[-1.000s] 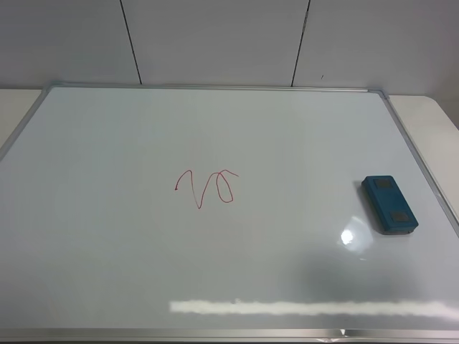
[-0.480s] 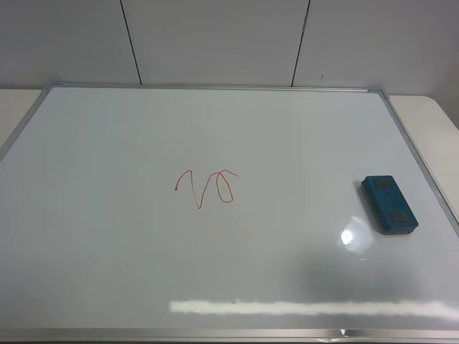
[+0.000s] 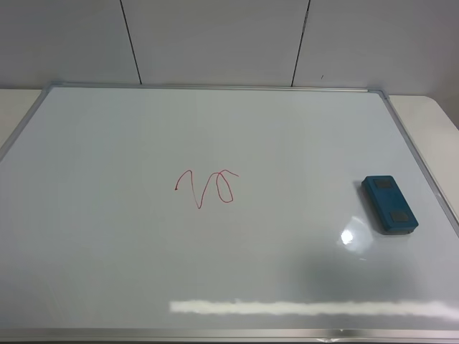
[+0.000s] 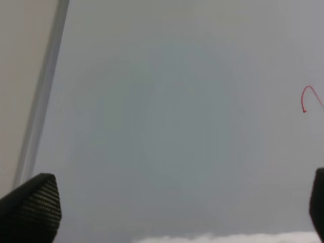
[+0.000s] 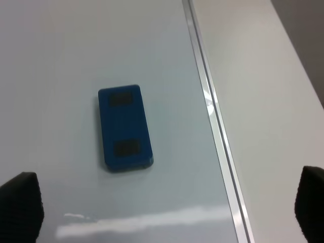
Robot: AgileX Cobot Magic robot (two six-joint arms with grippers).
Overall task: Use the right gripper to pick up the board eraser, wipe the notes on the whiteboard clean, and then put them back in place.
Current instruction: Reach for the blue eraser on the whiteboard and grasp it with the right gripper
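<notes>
The teal-blue board eraser (image 3: pixel 389 204) lies flat on the whiteboard (image 3: pixel 107 143) near its right frame; it also shows in the right wrist view (image 5: pixel 124 127). The red notes (image 3: pixel 206 187) sit near the board's middle, and one red loop (image 4: pixel 310 97) shows in the left wrist view. Neither arm shows in the high view. My right gripper (image 5: pixel 167 205) is open and empty, its fingertips (image 5: pixel 20 202) spread wide, above and short of the eraser. My left gripper (image 4: pixel 177 207) is open and empty over the board's left part, with one fingertip (image 4: pixel 30 205) near the left frame.
The board's silver frame (image 5: pixel 212 116) runs just right of the eraser, with pale table (image 5: pixel 263 101) beyond it. A grey panelled wall (image 3: pixel 215 39) stands behind the board. A bright light streak (image 3: pixel 308 307) reflects near the board's front edge.
</notes>
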